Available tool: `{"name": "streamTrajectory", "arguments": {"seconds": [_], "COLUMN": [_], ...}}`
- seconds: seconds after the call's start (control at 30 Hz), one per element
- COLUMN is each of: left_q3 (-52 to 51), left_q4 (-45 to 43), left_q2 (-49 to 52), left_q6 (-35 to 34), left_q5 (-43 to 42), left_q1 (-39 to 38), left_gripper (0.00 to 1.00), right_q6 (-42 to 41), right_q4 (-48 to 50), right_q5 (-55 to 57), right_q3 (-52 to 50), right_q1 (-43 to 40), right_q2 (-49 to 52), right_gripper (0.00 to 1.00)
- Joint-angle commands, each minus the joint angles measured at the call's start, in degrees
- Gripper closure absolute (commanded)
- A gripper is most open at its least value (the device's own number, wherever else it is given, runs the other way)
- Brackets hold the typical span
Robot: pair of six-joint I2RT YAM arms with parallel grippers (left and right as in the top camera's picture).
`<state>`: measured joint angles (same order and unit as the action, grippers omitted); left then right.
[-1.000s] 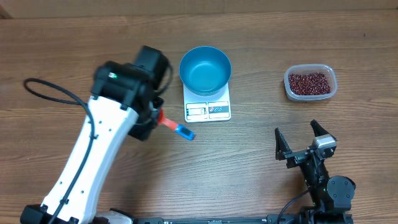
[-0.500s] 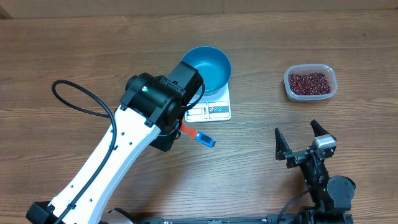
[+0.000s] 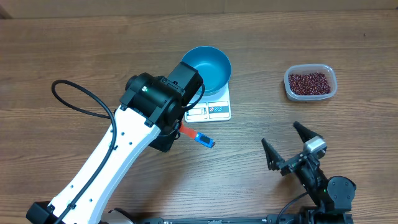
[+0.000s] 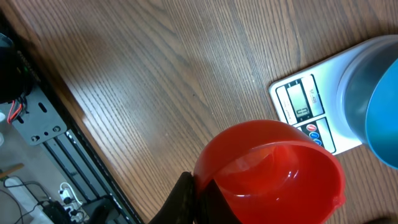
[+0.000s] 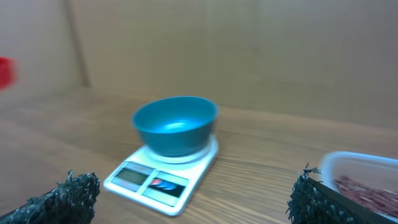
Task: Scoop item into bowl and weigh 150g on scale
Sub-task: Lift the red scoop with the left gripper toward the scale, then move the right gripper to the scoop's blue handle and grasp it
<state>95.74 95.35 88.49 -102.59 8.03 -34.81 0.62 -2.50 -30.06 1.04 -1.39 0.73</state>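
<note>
The blue bowl (image 3: 205, 70) stands on the white scale (image 3: 208, 110) at mid table. The red-brown beans (image 3: 309, 82) lie in a clear tub (image 3: 326, 70) at the right. My left gripper (image 4: 198, 200) is shut on a red scoop (image 4: 273, 171), just in front of the scale (image 4: 301, 102) and left of the bowl (image 4: 379, 93). From overhead the scoop (image 3: 198, 137) sticks out from under the left arm, red with a blue end. My right gripper (image 3: 280, 134) is open and empty near the front right, facing the bowl (image 5: 175, 124) and scale (image 5: 155, 180).
The left arm (image 3: 118, 155) slants across the table from the front left, with a black cable (image 3: 74, 96) looping to its left. The tub (image 5: 367, 183) shows at the right edge of the right wrist view.
My left arm has swung right, carrying the scoop to just in front of the scale, and then stopped. My right gripper has since turned and shifted a little left, still open.
</note>
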Motion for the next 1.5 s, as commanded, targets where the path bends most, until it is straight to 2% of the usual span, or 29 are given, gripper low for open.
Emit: {"name": "streamTrajectory", "arguments": {"seconds": [0.0,0.13,0.37,0.57,0.87,1.0,1.2,1.27,1.47], "left_q3": [1.1,1.1,1.1,1.1,1.1,1.1,1.1,1.1,1.1], "left_q4": [0.0,-0.9,-1.9,-7.3,-13.1,-14.7,-19.3,-20.0,-20.9], "left_q2": [-1.2,-1.2,-1.2,-1.2,-1.1,-1.1,-1.0,-0.8,-0.6], "left_q6": [-1.1,-1.1,-1.2,-1.4,-7.2,-11.1,-11.5,-11.5,-11.5], "left_q5": [-0.2,-0.2,-0.2,-0.2,-0.7,-1.9,-7.3,-8.2,-10.1], "left_q1": [-0.2,-0.2,-0.2,-0.2,-0.2,-0.2,-0.2,-0.2,-0.2], "left_gripper": [0.96,0.96,0.96,0.96,0.96,0.96,0.96,0.96,0.96], "right_q6": [-1.1,-2.6,-13.7,-15.6,-15.5,-15.7,-16.0,-19.8,-41.6], "right_q4": [0.9,2.4,2.6,-13.2,-28.9,-30.4,-21.3,-18.7,-15.3], "right_q5": [-7.6,-8.6,-7.6,-1.9,-0.9,-9.5,-30.4,-35.0,-38.2], "right_q3": [-0.6,-0.5,4.7,17.5,38.2,43.0,43.3,43.3,43.3], "right_q1": [0.4,0.4,0.0,-1.7,-2.1,-2.1,-2.1,-2.1,-2.1], "right_q2": [-0.6,-0.6,-0.5,2.9,24.3,34.1,43.6,46.2,52.7], "right_gripper": [0.00,0.00,0.00,0.00,0.00,0.00,0.00,0.00,0.00]}}
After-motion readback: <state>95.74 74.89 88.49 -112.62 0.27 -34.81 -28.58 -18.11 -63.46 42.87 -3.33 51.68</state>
